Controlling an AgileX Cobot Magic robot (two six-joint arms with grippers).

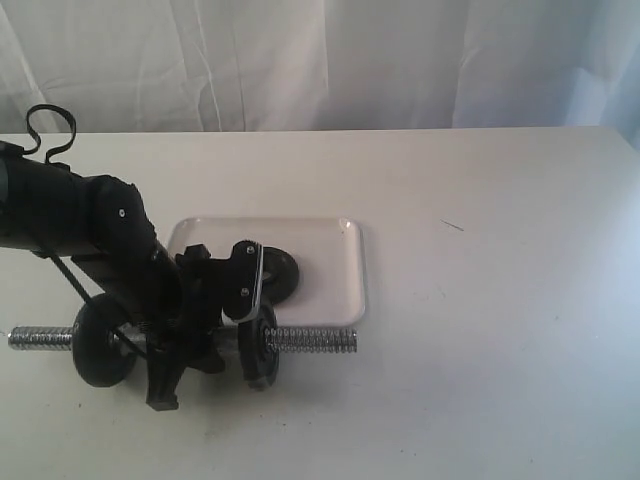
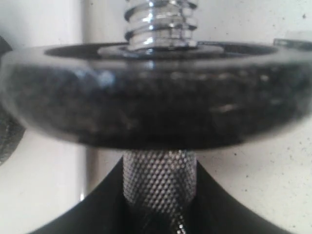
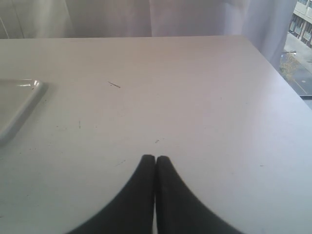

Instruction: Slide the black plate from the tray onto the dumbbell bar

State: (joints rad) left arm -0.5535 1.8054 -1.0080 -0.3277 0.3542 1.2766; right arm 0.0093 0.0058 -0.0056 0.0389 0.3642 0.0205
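1. the black plate [image 1: 284, 272] sits in the tray [image 1: 335, 262], toward its front middle, partly hidden behind the left wrist. whether it lies flat or leans cannot be told.
2. the tray rests on the white table [image 1: 500, 320]. the dumbbell bar [image 1: 318, 340] lies on the table just in front of the tray's front rim, running side to side.
3. two other black discs are on the bar. an inner disc [image 1: 258, 348] sits near the tray's front edge, with the threaded end sticking out past it. an outer disc [image 1: 100, 342] sits toward the bar's other end, with thread showing beyond it too.
4. the left gripper [image 2: 158, 202] comes down between the two discs, its fingers [image 2: 102, 209] pinching the knurled middle of the bar. in the left wrist view the inner disc fills most of the frame, its rim too blurred for any marking to be read.
5. the right gripper [image 3: 155, 163] hangs over bare table with its jaws pressed together. a corner of the tray shows at the edge of its view.
6. a white curtain [image 1: 400, 60] hangs behind the table.
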